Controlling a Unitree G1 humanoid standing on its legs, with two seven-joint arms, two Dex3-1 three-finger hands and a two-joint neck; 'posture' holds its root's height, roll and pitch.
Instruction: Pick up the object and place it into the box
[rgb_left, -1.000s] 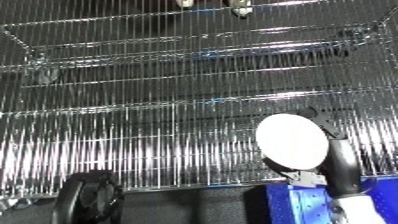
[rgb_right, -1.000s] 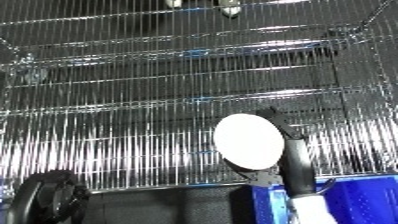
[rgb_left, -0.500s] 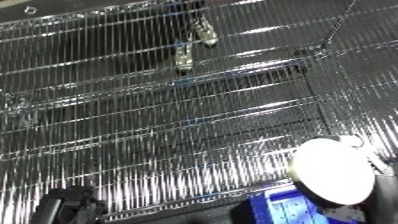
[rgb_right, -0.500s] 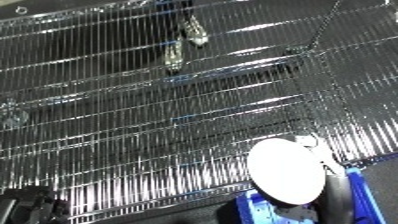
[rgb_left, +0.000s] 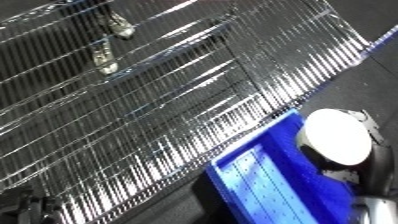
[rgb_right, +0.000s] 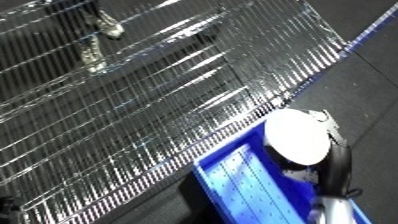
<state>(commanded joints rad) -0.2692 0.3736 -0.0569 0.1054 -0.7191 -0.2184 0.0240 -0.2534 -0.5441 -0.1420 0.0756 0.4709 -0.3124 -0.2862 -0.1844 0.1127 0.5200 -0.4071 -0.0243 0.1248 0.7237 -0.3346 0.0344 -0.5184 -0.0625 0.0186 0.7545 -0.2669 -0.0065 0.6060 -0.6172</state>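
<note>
Wire shelving (rgb_left: 169, 100): chrome rack of thin parallel rods, filling the far and left part of the scene, running on a diagonal from near left to far right. A person's two pale shoes show through the rods at far left. Dark floor (rgb_right: 364, 75) shows beyond the rack's edge at far right and in a strip along its near side.

Blue bin (rgb_left: 266, 185): moulded plastic, at near right, just beside the near edge of the rack; its ribbed wall and rim face the camera. Nothing lies between bin and rack but a strip of floor.

Right hand (rgb_right: 336, 165): black, entering from the near right corner, raised over the bin's right part. Its fingers are curled round the near edge of the object, grasping it; a white forearm end shows at the very bottom right.

White disc (rgb_right: 298, 135): the object, a flat round plate-like piece, held above the bin's far right part, its broad face turned toward the camera and slightly left. Being round, it has no evident long axis. A finger of the right hand shows at its far right edge.

Left hand: partly in view at the near left corner.
</note>
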